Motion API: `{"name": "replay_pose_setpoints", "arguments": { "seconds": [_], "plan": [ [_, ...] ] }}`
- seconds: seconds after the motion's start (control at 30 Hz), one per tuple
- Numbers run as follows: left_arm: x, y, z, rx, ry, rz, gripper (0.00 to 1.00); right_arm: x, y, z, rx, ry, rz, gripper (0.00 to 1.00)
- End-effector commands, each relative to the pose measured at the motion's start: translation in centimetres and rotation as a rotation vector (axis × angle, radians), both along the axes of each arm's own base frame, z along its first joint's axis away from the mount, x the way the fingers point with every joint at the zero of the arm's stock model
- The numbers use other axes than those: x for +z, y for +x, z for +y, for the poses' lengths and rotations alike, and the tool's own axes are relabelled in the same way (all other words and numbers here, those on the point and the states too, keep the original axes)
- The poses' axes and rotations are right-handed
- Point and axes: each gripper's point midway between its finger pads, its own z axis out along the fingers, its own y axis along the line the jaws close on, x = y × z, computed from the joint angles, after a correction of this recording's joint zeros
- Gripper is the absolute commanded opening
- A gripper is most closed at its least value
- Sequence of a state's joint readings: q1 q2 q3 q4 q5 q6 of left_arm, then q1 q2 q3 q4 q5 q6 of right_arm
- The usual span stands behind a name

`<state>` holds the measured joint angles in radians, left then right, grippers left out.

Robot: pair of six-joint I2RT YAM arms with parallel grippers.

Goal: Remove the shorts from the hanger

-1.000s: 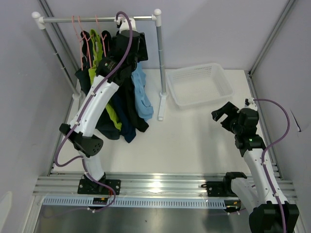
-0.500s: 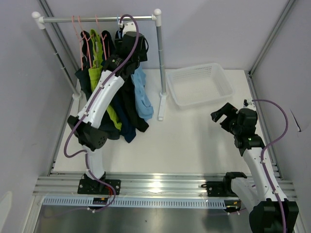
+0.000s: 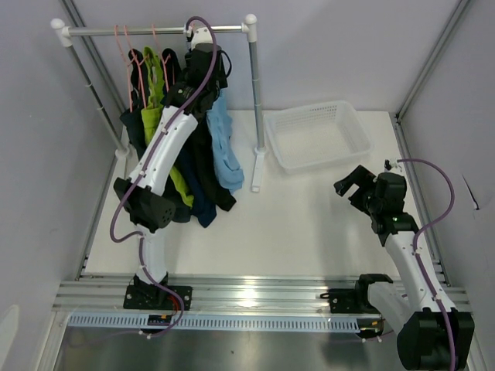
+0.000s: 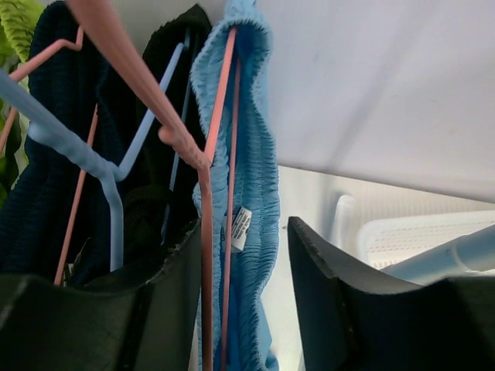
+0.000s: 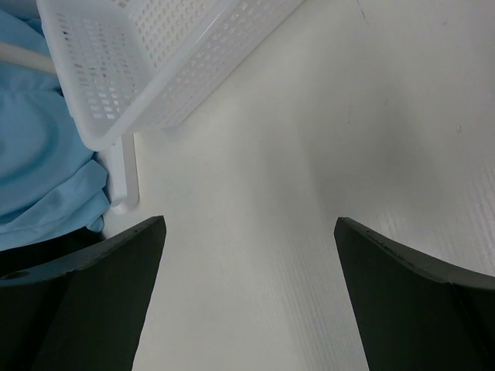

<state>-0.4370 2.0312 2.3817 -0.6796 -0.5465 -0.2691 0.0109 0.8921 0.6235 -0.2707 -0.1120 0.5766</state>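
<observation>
Left gripper (image 4: 244, 226) reaches up by the rack rail (image 3: 155, 31), jaws partly spread astride the light blue shorts (image 4: 251, 154) and their pink hanger (image 4: 206, 270), not yet pinching either. Darker shorts (image 3: 203, 202) hang further left, largely hidden by the arm. A white basket (image 3: 317, 135) sits right of the rack. Right gripper (image 5: 247, 247) hovers over the table (image 5: 309, 116), spread wide, holding nothing.

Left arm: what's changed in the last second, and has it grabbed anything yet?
The left claw moved across and down a little and now straddles the light blue shorts on their pink hanger, jaws apart, not clamped. The right claw, basket and other shorts stayed roughly as they were.
</observation>
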Motion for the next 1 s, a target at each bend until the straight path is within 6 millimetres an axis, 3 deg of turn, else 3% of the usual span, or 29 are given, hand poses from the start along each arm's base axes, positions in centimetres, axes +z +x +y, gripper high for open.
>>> {"name": "replay_pose_setpoints", "arguments": {
  "seconds": [0.0, 0.23, 0.5, 0.63, 0.7, 0.83, 0.93, 0.97],
  "plan": [
    [4.7, 0.2, 0.2, -0.012, -0.040, -0.128, 0.50, 0.2, 0.4, 0.1, 0.013, -0.010, -0.026, 0.99],
    [5.3, 0.2, 0.4, -0.015, -0.032, -0.147, 0.30, -0.3, 0.5, 0.0, 0.010, -0.010, -0.015, 0.99],
    [3.4, 1.0, 0.9, -0.009, -0.030, -0.101, 0.18, -0.5, 0.5, 0.0, 0.012, -0.008, -0.009, 0.99],
    [2.9, 1.4, 1.1, -0.010, -0.030, -0.094, 0.00, -0.3, 0.5, 0.2, 0.018, -0.004, -0.015, 0.99],
    [2.9, 1.5, 0.8, -0.026, -0.029, -0.097, 0.00, 0.0, 0.5, 0.3, 0.026, -0.002, -0.024, 0.99],
    [4.9, 0.8, 0.4, -0.067, -0.046, -0.135, 0.00, 1.4, 0.3, 1.3, 0.079, 0.013, -0.068, 0.99],
    [8.0, -0.9, 0.4, -0.090, -0.069, -0.188, 0.00, 4.4, 0.3, 2.5, 0.134, 0.004, -0.136, 0.99],
    [8.9, -1.4, 0.3, -0.099, -0.072, -0.203, 0.00, 6.7, 0.3, 3.0, 0.153, -0.002, -0.183, 0.99]
  ]
}}
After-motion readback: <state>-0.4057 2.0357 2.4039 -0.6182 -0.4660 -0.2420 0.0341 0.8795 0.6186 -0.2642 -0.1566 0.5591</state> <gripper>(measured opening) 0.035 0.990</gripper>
